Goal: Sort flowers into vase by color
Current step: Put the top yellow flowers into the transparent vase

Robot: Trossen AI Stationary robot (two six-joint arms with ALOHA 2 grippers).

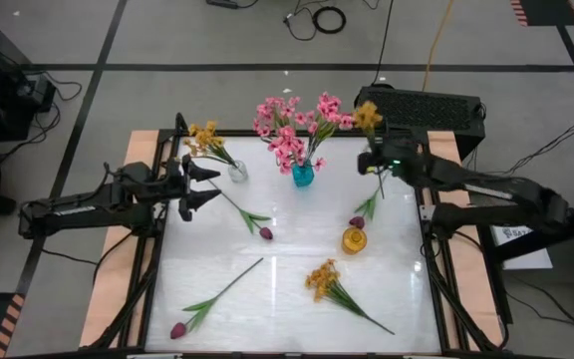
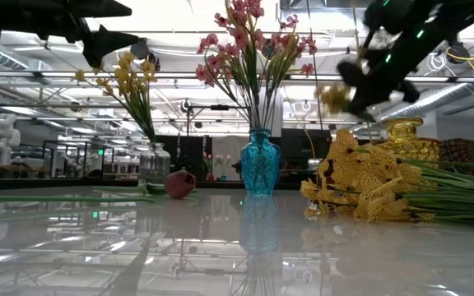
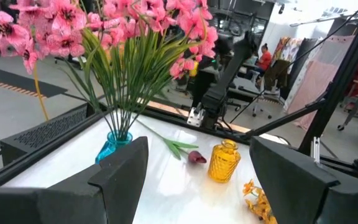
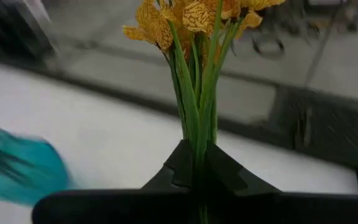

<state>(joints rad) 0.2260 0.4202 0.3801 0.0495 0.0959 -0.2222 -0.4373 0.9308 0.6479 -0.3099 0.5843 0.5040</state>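
My right gripper is shut on a yellow-orange flower spray, held in the air near the table's far right corner, right of the teal vase that holds pink flowers. A clear vase holds yellow flowers. An amber vase stands with nothing in it. Another yellow spray and three magenta tulips lie flat on the table. At the left edge my left gripper hovers open, holding nothing. My right gripper pinches the spray's bundle of green stems between its two fingers, below the blossoms. The fingers lie across the stems. The spray is lifted clear of the table, with its blossoms toward the far edge and its stem end trailing toward the near side.
A black box sits behind the table's far right corner. The white tabletop has bare room at its near middle. Wooden side rails run along both sides.
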